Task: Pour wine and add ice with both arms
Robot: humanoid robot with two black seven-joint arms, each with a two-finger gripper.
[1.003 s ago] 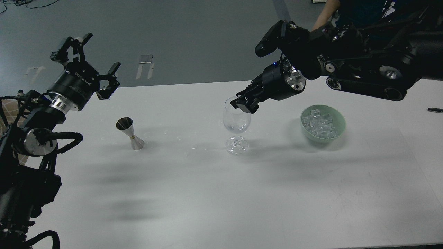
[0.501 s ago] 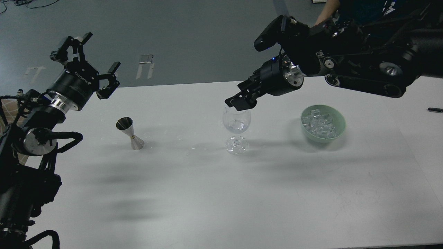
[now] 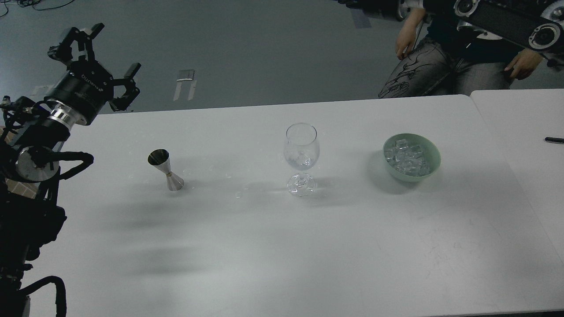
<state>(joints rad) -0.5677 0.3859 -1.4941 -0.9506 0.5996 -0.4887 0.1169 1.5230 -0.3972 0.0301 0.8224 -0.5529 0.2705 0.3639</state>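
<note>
A clear wine glass [image 3: 301, 155] stands upright mid-table with an ice cube and a little clear wine [image 3: 301, 162] in its bowl. A green bowl [image 3: 431, 149] to its right holds several clear ice cubes [image 3: 406, 159]. A steel jigger [image 3: 166, 170] stands to the left. My left gripper [image 3: 94, 59] is open and empty, raised above the table's far left edge. My right arm [image 3: 506, 20] shows only as a link at the top right; its gripper is out of view.
A person [image 3: 445, 61] sits behind the table's far right edge. A black pen [image 3: 554, 140] lies on the adjoining table at far right. Small droplets [image 3: 240, 192] dot the white table [image 3: 282, 246] between jigger and glass.
My right arm has lifted away from above the glass and swung up out of view. My left gripper has moved slightly up and to the left.
</note>
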